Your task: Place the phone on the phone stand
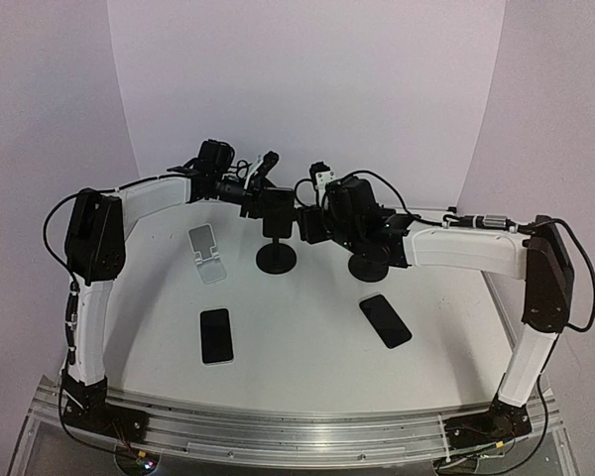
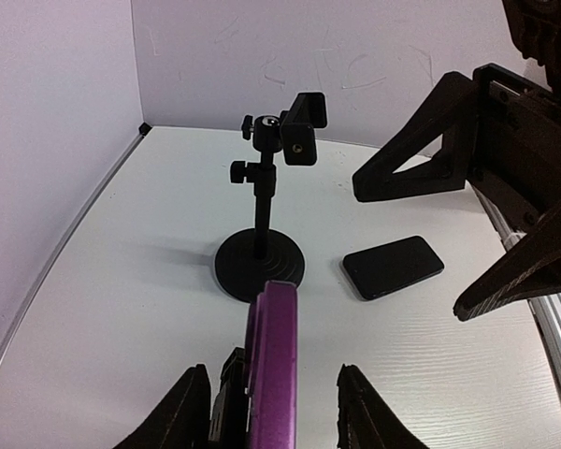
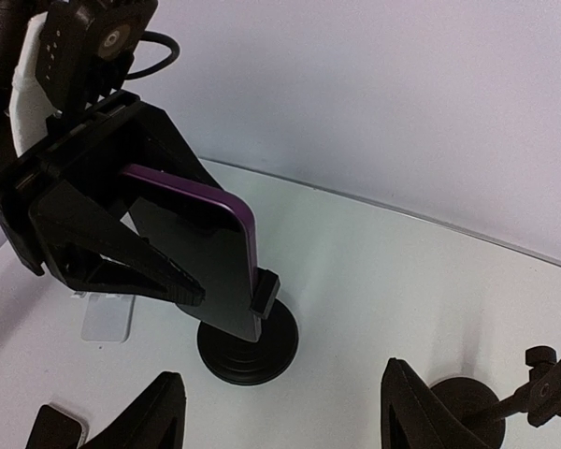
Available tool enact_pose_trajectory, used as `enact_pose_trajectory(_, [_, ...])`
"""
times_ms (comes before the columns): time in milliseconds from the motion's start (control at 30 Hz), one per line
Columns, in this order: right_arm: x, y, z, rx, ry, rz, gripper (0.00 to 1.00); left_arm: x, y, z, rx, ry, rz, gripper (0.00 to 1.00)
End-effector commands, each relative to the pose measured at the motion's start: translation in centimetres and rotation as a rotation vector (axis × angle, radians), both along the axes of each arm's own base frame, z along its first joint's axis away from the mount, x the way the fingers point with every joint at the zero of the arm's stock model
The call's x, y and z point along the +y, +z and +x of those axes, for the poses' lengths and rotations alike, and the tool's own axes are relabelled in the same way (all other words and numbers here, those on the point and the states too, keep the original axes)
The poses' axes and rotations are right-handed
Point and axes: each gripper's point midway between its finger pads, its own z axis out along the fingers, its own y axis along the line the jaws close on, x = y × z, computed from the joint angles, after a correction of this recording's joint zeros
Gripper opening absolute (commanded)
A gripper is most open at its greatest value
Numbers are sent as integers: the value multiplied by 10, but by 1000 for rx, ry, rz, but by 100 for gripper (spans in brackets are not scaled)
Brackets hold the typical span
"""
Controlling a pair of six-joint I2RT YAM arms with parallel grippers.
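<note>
Two spare phones lie flat on the counter (image 1: 307, 387) nearest the arm bases: left spare phone (image 1: 216, 335) at 7 o'clock of the black stand (image 1: 276, 258), right spare phone (image 1: 385, 320) at 4 o'clock of it. Next row back: white stand (image 1: 206, 255) at 9 o'clock of the black stand, second black stand (image 1: 369, 266) at 3 o'clock, partly under the right arm. Purple-edged phone (image 3: 196, 253) is up off the counter on the black stand, tilted, with the stand's clamp jaw hooked over its side edge. Left end effector (image 2: 271, 393) straddles the phone with jaws parted. There is a clear gap between phone and one finger (image 2: 365, 412); the other side is crowded by the clamp, so contact there is unclear. Right end effector (image 3: 282, 379) is spread wide with nothing between the fingers, near the phone at its 3 o'clock.
</note>
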Motion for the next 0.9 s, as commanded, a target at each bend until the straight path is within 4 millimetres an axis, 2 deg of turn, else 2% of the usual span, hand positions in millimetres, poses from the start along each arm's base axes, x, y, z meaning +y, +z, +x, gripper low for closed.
enact_pose_trajectory(0, [-2, 30, -4, -38, 14, 54, 65, 8, 14, 3, -6, 15, 4, 54])
enact_pose_trajectory(300, [3, 32, -7, -25, 39, 70, 67, 19, 40, -12, -77, -31, -39, 90])
enact_pose_trajectory(467, [-2, 37, -9, -19, 20, 85, 70, 28, 61, -14, -116, -23, -65, 98])
enact_pose_trajectory(567, [-8, 45, -11, -7, 4, 91, 73, 36, 74, -18, -144, -15, -80, 99])
enact_pose_trajectory(667, [-24, 55, -14, 29, -47, 73, 78, 49, 88, -27, -174, -6, -89, 99])
enact_pose_trajectory(733, [-41, 63, -14, 72, -104, 63, 81, 60, 94, -32, -174, 12, -91, 100])
enact_pose_trajectory(867, [-94, 67, -17, 192, -258, 11, 84, 81, 115, -45, -162, 86, -110, 99])
